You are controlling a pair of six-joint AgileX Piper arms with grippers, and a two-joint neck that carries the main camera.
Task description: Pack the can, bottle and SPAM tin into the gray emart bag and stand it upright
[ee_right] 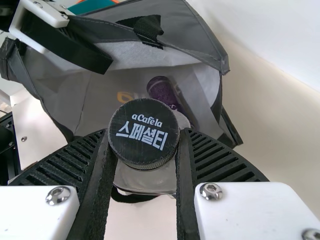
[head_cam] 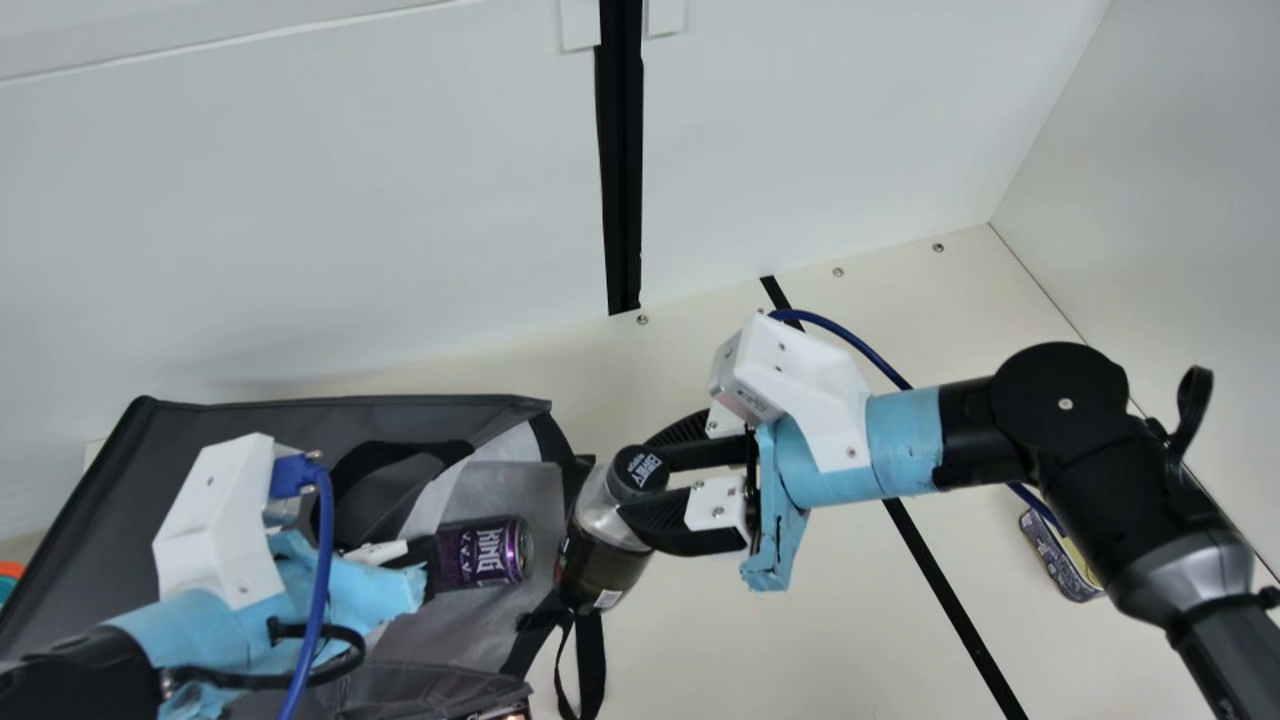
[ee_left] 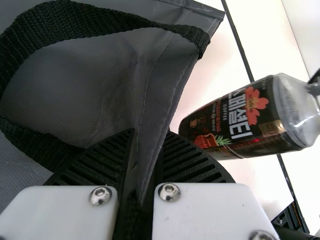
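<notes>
Main view: right pincer (head_cam: 640,478) grips bottle (head_cam: 603,562) at mouth of gray emart bag (head_cam: 230,430), can (head_cam: 480,553) inside near left pincer (head_cam: 422,556), SPAM tin (head_cam: 1058,562) on desk (head_cam: 760,640); left wrist view: bag edge (ee_left: 153,135) pinched; right wrist view: cap (ee_right: 144,134) clasped.

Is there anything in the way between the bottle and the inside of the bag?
Nothing visible blocks the way in. My right pincer holds the bottle right by the open mouth of the bag, and my left pincer pinches the bag's cloth. The can lies farther inside, so the bottle might bump it.
</notes>
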